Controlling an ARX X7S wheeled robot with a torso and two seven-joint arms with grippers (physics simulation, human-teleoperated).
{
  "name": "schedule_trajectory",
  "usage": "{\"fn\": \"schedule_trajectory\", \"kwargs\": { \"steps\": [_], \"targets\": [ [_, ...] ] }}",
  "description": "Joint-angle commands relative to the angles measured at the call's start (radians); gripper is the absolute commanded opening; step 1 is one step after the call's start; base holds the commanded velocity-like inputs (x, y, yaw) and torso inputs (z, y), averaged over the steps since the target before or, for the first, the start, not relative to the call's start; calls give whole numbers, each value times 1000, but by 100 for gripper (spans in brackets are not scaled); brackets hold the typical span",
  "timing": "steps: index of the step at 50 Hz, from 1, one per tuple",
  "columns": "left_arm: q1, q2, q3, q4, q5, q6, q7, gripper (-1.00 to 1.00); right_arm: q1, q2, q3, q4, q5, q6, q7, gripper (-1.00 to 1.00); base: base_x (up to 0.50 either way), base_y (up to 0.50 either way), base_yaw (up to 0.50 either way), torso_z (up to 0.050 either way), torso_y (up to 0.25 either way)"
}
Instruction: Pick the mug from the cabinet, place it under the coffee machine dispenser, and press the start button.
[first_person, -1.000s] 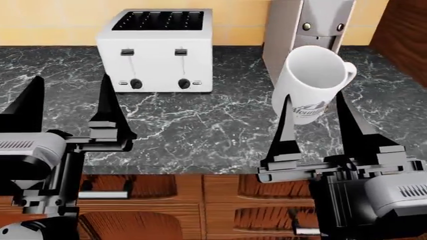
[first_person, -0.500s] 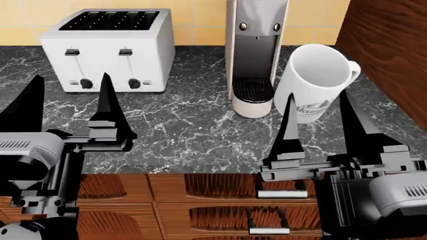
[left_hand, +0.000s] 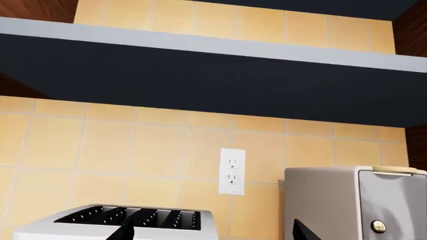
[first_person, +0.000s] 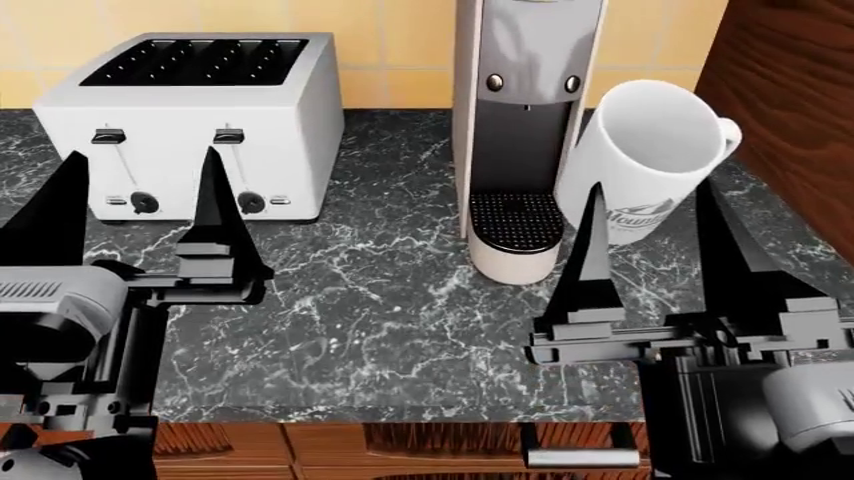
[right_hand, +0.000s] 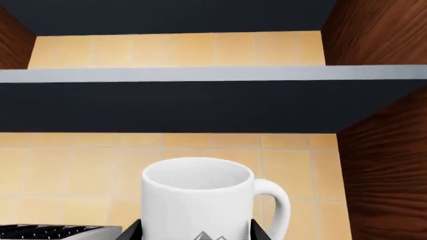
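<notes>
The white mug (first_person: 650, 140) with a dark mountain logo is held between the fingers of my right gripper (first_person: 650, 235), above the counter, tilted a little, handle to the right. It hangs just right of the silver-grey coffee machine (first_person: 523, 60), beside its front recess and dark drip tray (first_person: 518, 220). In the right wrist view the mug (right_hand: 197, 200) fills the space between my right gripper's (right_hand: 197, 231) fingers. My left gripper (first_person: 134, 215) is open and empty in front of the toaster. In the left wrist view its (left_hand: 213, 234) tips stand wide apart.
A white four-slot toaster (first_person: 200, 110) stands left of the machine on the dark marble counter (first_person: 387, 320). A wooden cabinet side (first_person: 787, 90) rises at the right. Drawers (first_person: 574, 455) lie below the counter edge. A wall outlet (left_hand: 231, 171) sits on the tiled backsplash.
The view has moved right and closer to the counter, so the toaster and coffee machine slid left and nearer. The mug stays in my right gripper, now beside the machine's recess.
</notes>
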Motion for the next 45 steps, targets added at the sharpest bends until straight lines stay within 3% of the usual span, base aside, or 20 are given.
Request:
{"fn": "schedule_trajectory", "kwargs": {
  "steps": [1,12,33,45],
  "targets": [
    [2,-4,3,1,-3,2,-3,100,-2,2,-6,-7,-28,-4,-5,-100,0,0,0,0,0],
    [-15,-8,-7,4,-22,-11,-16,100,128,-57,-4,128,211,101,-76,-100,0,0,0,0,0],
    [-24,-14,-9,1,-39,-16,-27,100,163,-96,-39,252,267,231,-41,-100,0,0,0,0,0],
    [-20,-19,-11,7,-47,-14,-31,100,213,-107,-30,358,263,215,-71,-100,0,0,0,0,1]
  ]
}}
